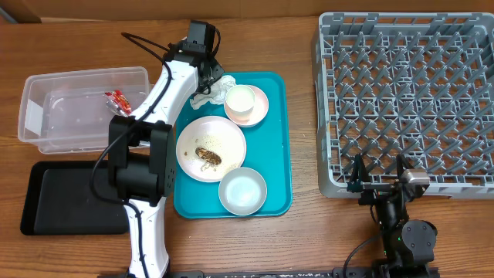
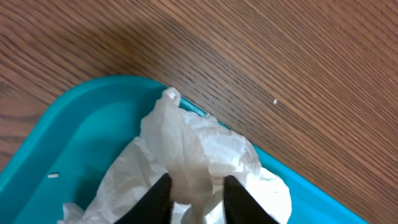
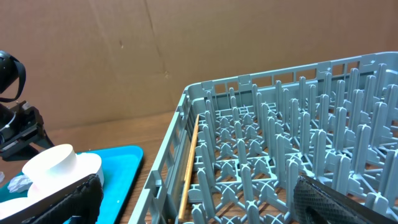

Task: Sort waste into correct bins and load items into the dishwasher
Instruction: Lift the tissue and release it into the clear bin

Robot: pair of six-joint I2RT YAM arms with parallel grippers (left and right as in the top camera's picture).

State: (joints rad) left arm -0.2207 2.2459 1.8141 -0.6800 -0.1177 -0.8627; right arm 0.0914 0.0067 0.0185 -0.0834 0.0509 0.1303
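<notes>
The crumpled white napkin (image 1: pixel 214 93) lies at the far left corner of the teal serving tray (image 1: pixel 276 139). My left gripper (image 1: pixel 205 77) is down on it. In the left wrist view the two black fingers (image 2: pixel 198 198) are closing on a bunched fold of the napkin (image 2: pixel 199 146). The white plate (image 1: pixel 225 135) holds brown scraps (image 1: pixel 208 157) and rice crumbs. A white cup (image 1: pixel 240 100) stands on the pink saucer (image 1: pixel 260 106). The pale bowl (image 1: pixel 242 191) sits at the tray's near edge. The red-and-white wrapper (image 1: pixel 118 100) lies in the clear tub (image 1: pixel 46 116). My right gripper (image 1: pixel 378 179) is open and empty at the grey dish rack's (image 1: pixel 405 93) near edge.
The black tray (image 1: pixel 69 197) lies in front of the clear tub. A thin wooden stick (image 3: pixel 188 165) lies inside the rack along its left wall. Cardboard stands behind the table in the right wrist view (image 3: pixel 124 56).
</notes>
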